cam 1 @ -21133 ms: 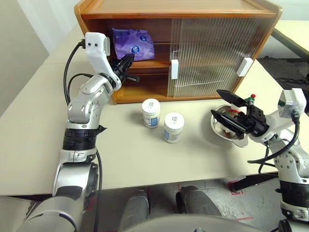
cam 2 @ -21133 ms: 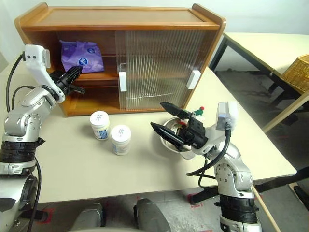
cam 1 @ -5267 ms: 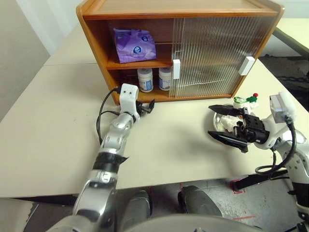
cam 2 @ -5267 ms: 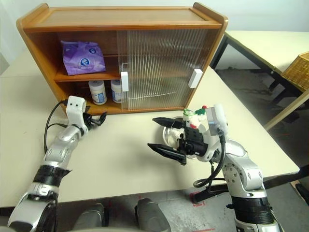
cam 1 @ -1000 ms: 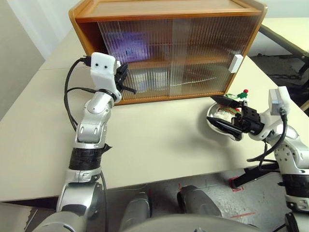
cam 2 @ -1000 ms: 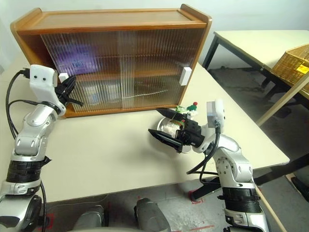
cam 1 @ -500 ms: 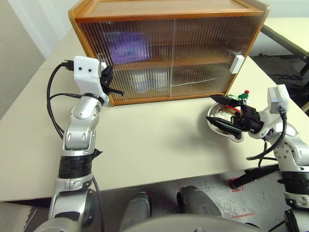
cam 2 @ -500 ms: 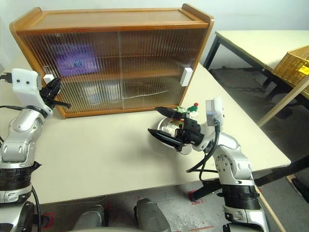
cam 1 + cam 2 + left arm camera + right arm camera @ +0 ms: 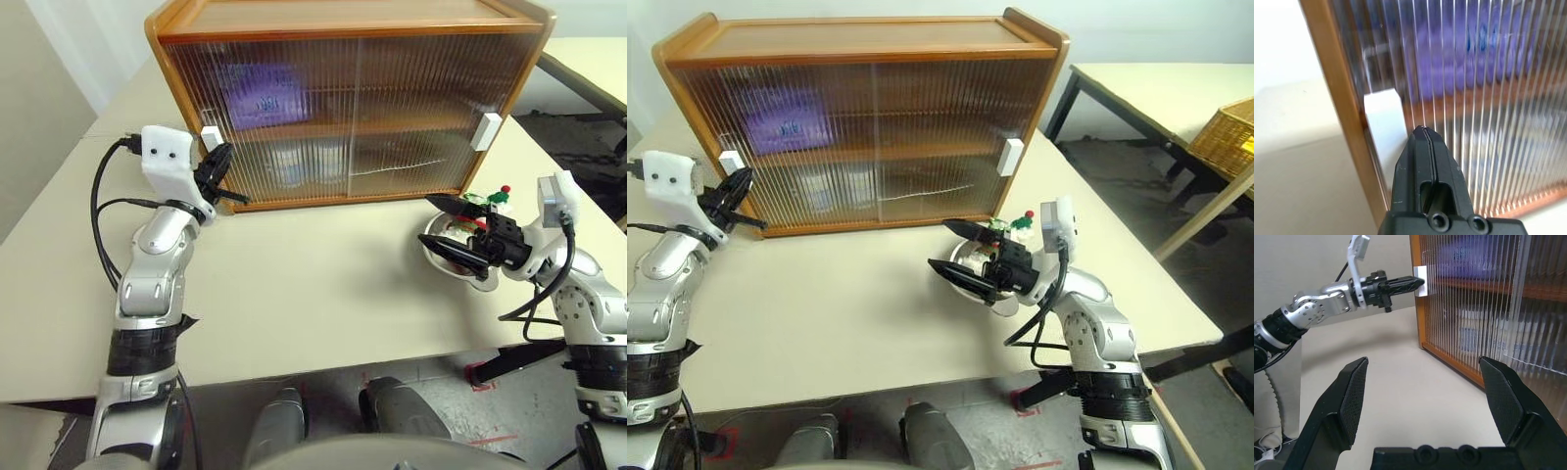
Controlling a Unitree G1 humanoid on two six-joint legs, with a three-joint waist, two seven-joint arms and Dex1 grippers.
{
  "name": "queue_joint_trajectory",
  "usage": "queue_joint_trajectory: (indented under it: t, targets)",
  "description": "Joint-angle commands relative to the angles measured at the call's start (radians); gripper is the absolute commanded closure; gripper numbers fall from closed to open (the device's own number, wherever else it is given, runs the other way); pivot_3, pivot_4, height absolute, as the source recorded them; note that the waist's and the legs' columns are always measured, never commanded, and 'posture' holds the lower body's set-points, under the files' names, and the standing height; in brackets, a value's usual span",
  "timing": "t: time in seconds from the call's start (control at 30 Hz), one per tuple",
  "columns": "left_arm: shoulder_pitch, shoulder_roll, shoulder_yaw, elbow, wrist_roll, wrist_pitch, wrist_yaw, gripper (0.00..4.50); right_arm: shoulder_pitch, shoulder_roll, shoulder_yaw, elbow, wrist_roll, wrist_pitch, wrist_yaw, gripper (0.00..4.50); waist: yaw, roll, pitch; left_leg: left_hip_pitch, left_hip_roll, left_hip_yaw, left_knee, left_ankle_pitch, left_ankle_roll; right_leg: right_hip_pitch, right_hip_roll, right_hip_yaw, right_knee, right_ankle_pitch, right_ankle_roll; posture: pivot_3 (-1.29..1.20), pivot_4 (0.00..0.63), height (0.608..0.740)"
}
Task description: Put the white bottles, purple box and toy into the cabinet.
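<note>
Cabinet (image 9: pixel 343 98) at counter (image 9: pixel 323 294) far edge, both ribbed sliding doors drawn across. Purple box (image 9: pixel 260 93) on upper shelf, white bottles (image 9: pixel 304 162) on lower, blurred behind the doors. Left end effector (image 9: pixel 223 174) pinched closed beside left door handle (image 9: pixel 209 138). Right end effector (image 9: pixel 955 253) spread wide, empty, over steel bowl (image 9: pixel 441 257) holding toy (image 9: pixel 490 201) near counter's right edge.

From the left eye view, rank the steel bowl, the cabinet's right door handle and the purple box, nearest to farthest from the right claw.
1. steel bowl, directly under the right claw.
2. right door handle, above the claw on the cabinet front.
3. purple box, upper shelf, far left end, behind the ribbed doors.
</note>
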Motion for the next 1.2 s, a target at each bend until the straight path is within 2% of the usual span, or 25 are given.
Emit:
queue_joint_trajectory:
  t: [0.03, 0.2, 0.37, 0.53, 0.67, 0.87, 1.0, 1.2]
  targets:
    - [0.044, 0.006, -0.026, -0.018, -0.069, -0.077, -0.132, 3.54, -0.012, -0.022, -0.015, 0.034, -0.025, 0.014, -0.026, 0.0, 0.014, 0.0, 0.0, 0.0, 0.001, -0.004, 0.0, 0.0, 0.0, 0.0, 0.0, 0.0, 0.0, 0.0, -0.001, -0.09, 0.043, 0.74]
    - [0.093, -0.016, -0.031, -0.065, -0.213, -0.082, -0.275, 1.85, -0.024, -0.051, -0.039, 0.072, -0.031, 0.023, -0.047, 0.0, 0.041, 0.0, 0.0, -0.003, 0.003, -0.01, 0.0, -0.003, -0.002, -0.002, -0.002, 0.0, 0.0, -0.002, -0.003, -0.09, 0.044, 0.74]
    - [0.17, 0.042, 0.0, -0.116, -0.383, -0.032, -0.448, 0.02, -0.032, -0.081, -0.128, 0.112, 0.003, 0.04, -0.073, 0.0, 0.048, 0.0, 0.0, -0.006, 0.008, -0.005, 0.001, -0.008, -0.003, -0.004, 0.001, -0.003, 0.0, -0.005, -0.006, -0.1, 0.047, 0.74]
    - [0.204, 0.119, 0.024, -0.1, -0.414, -0.02, -0.519, 0.02, -0.017, -0.088, -0.209, 0.08, 0.015, 0.089, -0.205, 0.0, 0.047, 0.0, 0.0, -0.004, 0.01, -0.003, 0.0, -0.01, -0.003, -0.004, 0.004, -0.003, 0.001, -0.007, -0.008, -0.11, 0.051, 0.74]
    - [0.213, 0.148, 0.036, -0.076, -0.416, -0.036, -0.556, 0.02, -0.012, -0.139, -0.3, 0.106, 0.038, 0.135, -0.262, 0.0, 0.047, 0.0, 0.0, -0.003, 0.013, -0.004, 0.0, -0.01, -0.003, -0.003, 0.002, -0.002, 0.001, -0.008, -0.007, -0.12, 0.055, 0.74]
    - [0.206, 0.168, 0.035, -0.08, -0.434, -0.09, -0.649, 0.02, -0.055, -0.156, -0.345, 0.176, -0.014, 0.047, -0.294, 0.0, 0.039, 0.0, 0.0, -0.004, 0.013, -0.005, 0.0, -0.01, -0.001, -0.004, 0.0, 0.0, 0.001, -0.008, -0.007, -0.13, 0.055, 0.74]
    - [0.204, 0.187, 0.025, -0.102, -0.462, -0.067, -0.698, 0.0, -0.086, -0.144, -0.316, 0.212, -0.094, -0.016, -0.351, 1.34, 0.03, 0.002, -0.001, -0.005, 0.015, -0.005, -0.001, -0.011, -0.001, -0.007, 0.001, -0.001, 0.002, -0.008, -0.007, -0.14, 0.046, 0.74]
    - [0.214, 0.219, 0.022, -0.146, -0.504, -0.02, -0.742, 0.0, -0.151, -0.095, -0.272, 0.234, -0.163, -0.054, -0.442, 3.69, 0.017, 0.007, -0.004, -0.007, 0.015, -0.004, -0.002, -0.012, 0.0, -0.008, 0.001, -0.001, 0.002, -0.006, -0.004, -0.12, 0.041, 0.74]
